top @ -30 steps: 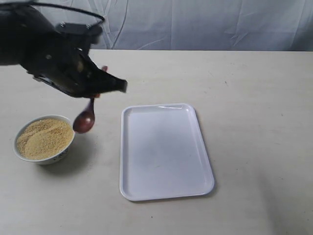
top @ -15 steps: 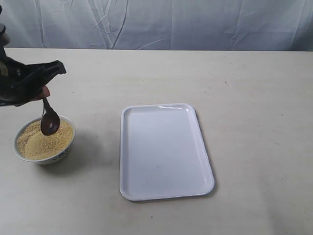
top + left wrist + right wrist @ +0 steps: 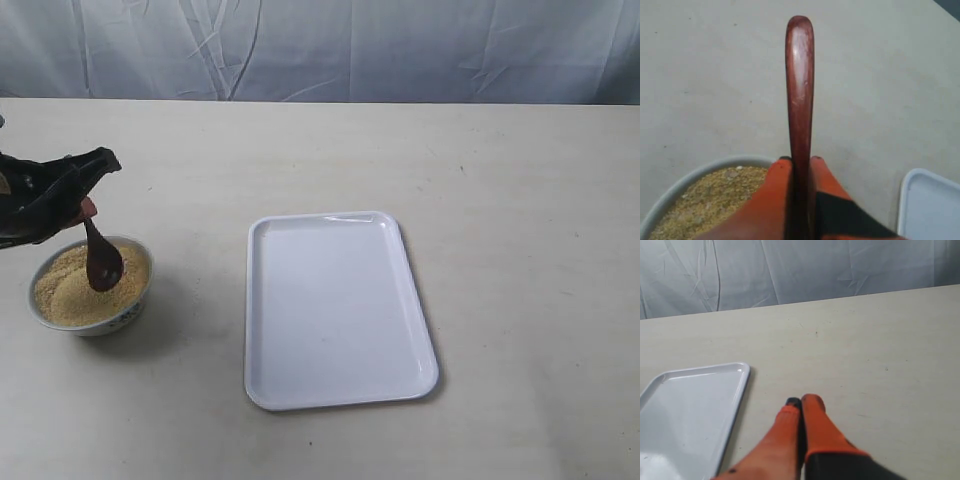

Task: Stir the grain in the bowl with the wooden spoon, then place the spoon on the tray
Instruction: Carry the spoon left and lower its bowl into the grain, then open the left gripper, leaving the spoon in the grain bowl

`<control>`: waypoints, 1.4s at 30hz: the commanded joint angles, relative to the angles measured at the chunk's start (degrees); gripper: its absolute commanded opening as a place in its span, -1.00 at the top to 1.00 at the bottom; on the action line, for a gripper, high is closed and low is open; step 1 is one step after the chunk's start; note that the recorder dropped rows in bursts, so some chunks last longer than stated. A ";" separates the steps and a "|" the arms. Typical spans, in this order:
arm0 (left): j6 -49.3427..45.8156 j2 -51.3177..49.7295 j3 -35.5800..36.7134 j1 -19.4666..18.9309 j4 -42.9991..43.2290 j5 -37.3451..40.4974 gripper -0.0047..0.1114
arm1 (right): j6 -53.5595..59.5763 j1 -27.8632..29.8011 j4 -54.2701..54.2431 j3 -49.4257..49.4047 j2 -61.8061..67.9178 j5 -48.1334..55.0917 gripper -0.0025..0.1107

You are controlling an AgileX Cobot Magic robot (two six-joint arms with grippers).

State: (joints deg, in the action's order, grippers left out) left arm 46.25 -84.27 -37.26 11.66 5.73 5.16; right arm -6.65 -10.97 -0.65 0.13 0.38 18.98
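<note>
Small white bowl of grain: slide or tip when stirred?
Probably slides rather than tips: the small white ceramic bowl sits low and unbraced. Its yellow-tan grain reaches near the rim, so the dark wooden spoon may spill some.

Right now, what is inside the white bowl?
Yellow-tan grain fills the bowl; the wooden spoon, held by the left gripper, hangs head-down over it. Grain hides the bowl's bottom. I cannot tell whether the spoon touches.

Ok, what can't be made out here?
Spoon scoop: left wrist view, hidden behind the left gripper.
Spoon touching the grain or not: exterior view, too small.
Left gripper's rear: exterior view, cut by the left edge.
Bowl and tray: left wrist view, cut by frame edges.
Right gripper: outside the exterior view.
</note>
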 commanded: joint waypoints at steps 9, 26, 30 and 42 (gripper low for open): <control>0.26 -2.16 0.18 -0.66 -1.40 1.66 0.92 | 0.08 0.31 0.12 -0.13 -0.38 -0.57 0.96; 0.05 -1.93 0.18 -0.79 -3.70 1.84 0.22 | 0.08 0.31 0.12 -0.13 -0.38 -0.70 0.96; -0.23 3.40 -2.18 -0.79 1.05 4.28 0.22 | 0.08 0.31 0.12 -0.13 -0.38 -0.70 0.96; -29.86 7.24 -8.20 -12.49 -19.42 14.70 0.25 | 0.08 0.31 0.12 -0.13 -0.38 -0.70 0.96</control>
State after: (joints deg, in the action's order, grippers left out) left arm 27.44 -77.35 -45.12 1.80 -1.72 17.25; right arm -6.65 -10.97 -0.65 0.13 0.38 18.98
